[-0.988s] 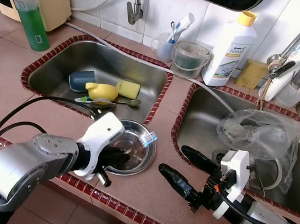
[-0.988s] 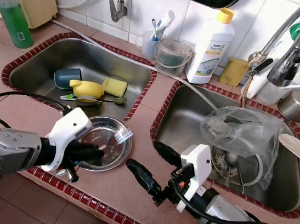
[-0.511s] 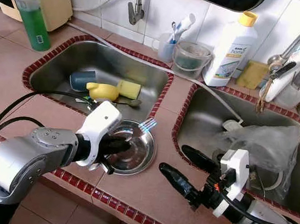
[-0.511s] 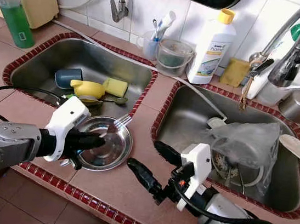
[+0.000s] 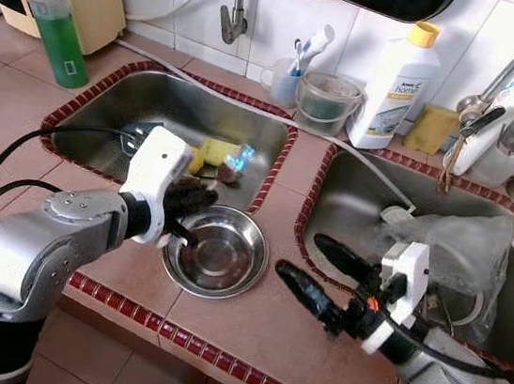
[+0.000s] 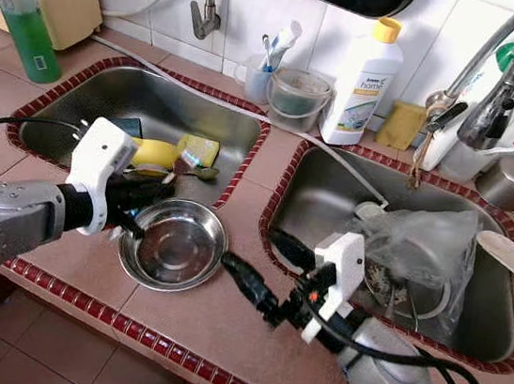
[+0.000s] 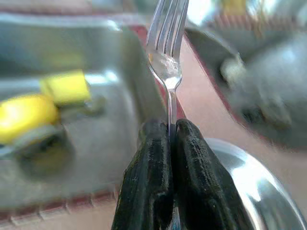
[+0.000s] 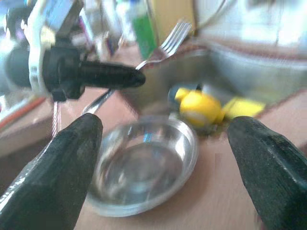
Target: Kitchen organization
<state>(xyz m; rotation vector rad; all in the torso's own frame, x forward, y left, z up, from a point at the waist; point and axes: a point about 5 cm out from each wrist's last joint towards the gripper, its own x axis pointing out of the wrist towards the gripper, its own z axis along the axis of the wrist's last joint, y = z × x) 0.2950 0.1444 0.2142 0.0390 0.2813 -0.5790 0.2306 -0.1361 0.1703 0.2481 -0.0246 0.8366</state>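
My left gripper (image 5: 202,195) is shut on the handle of a steel fork (image 5: 238,158), tines pointing up and forward over the front rim of the left sink (image 5: 98,100). The wrist view has the fork (image 7: 168,62) clamped between both black fingers (image 7: 148,163). Just below it a round steel bowl (image 5: 217,253) sits on the tiled counter between the two sinks. My right gripper (image 5: 298,254) is open, low over the counter right of the bowl; its wrist view faces the bowl (image 8: 144,167) and the fork (image 8: 165,40).
The left sink holds a yellow cup (image 6: 153,152), a yellow sponge (image 6: 198,149), a blue cup (image 6: 131,125) and a spoon. A crumpled plastic bag (image 5: 463,243) lies in the right sink. A detergent bottle (image 5: 396,73), a clear cup (image 5: 326,102) and a green soap bottle (image 5: 56,28) stand along the back.
My left gripper has lifted the fork out of the bowl and carried it up toward the left sink. The bag in the right sink has sagged. The right gripper has barely moved.
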